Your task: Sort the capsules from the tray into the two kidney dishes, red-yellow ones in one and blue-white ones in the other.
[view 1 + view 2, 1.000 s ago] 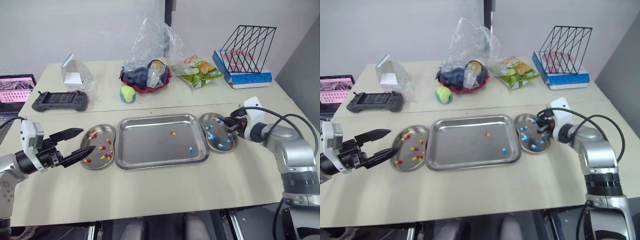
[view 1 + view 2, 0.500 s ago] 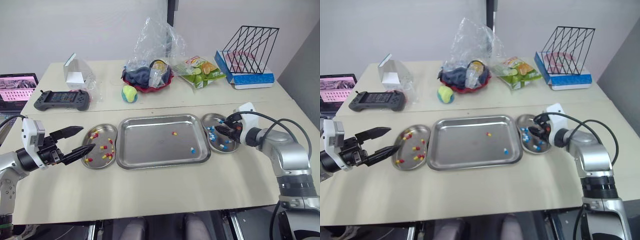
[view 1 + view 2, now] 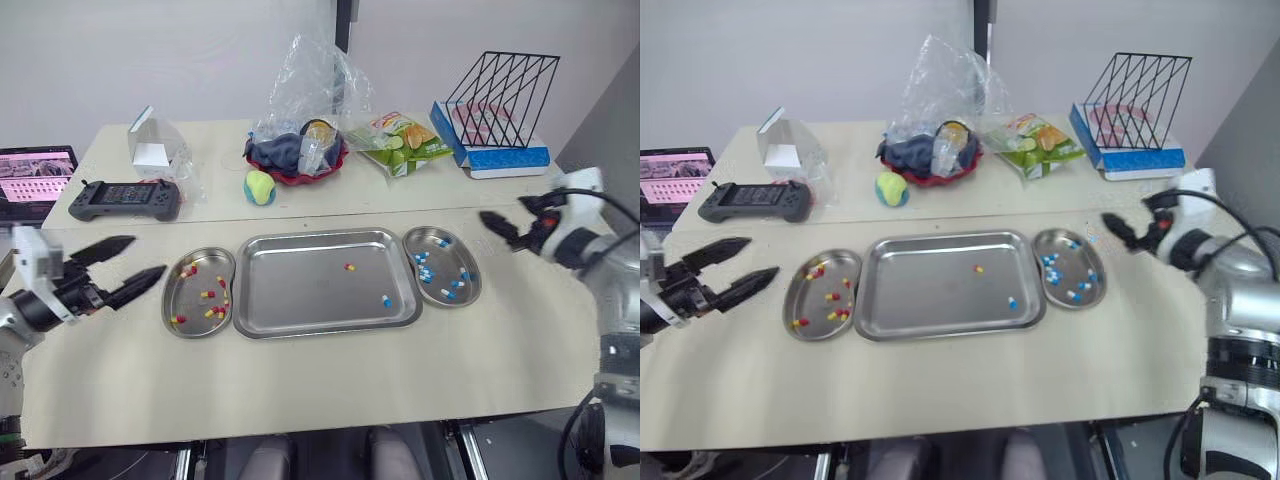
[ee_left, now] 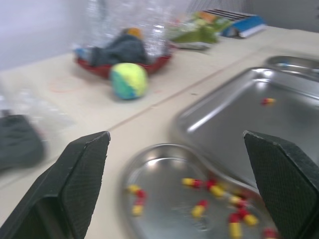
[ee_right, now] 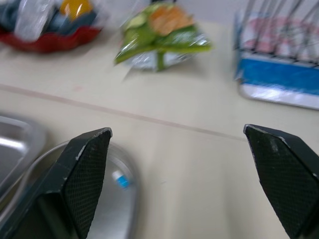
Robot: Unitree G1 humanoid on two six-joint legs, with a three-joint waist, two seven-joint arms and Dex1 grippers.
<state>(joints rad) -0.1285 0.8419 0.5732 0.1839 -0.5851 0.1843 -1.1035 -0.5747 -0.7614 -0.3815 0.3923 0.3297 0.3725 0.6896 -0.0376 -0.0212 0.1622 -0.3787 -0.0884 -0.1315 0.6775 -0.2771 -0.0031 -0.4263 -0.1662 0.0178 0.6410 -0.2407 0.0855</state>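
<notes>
The sorting looks nearly done to me. The tray (image 3: 300, 290) sits mid-bench (image 3: 330, 380) with only two capsules on it. One red-yellow capsule (image 3: 348, 267) lies toward 1 o'clock of the tray's middle, and one blue-white capsule (image 3: 385, 300) lies toward 4 o'clock, near the rim. The left kidney dish (image 3: 172, 298), just beside the tray at its 9 o'clock, holds a scatter of red-yellow ones. The right kidney dish (image 3: 455, 258), at the tray's 3 o'clock, holds the blue-white lot. I can't spot a colour in the wrong dish. What remains, I'd say, is those two stragglers, one for each side.

Neither arm is carrying anything. The left pincer (image 3: 148, 255) hangs at 9 o'clock of its dish, fingers spread wide and pointing toward it. The right pincer (image 3: 503, 212) is at about 2 o'clock of the right dish, over bare bench, also spread with nothing between the fingers.

The head views lay out the tray and both dishes together, so you can count the leftovers. The left wrist view adds a close look into the left dish, with the green-yellow ball (image 4: 128, 80) beyond it. The right wrist view catches the right dish's edge with one blue-white piece on it, and the snack bag (image 5: 164, 35) ahead.
</notes>
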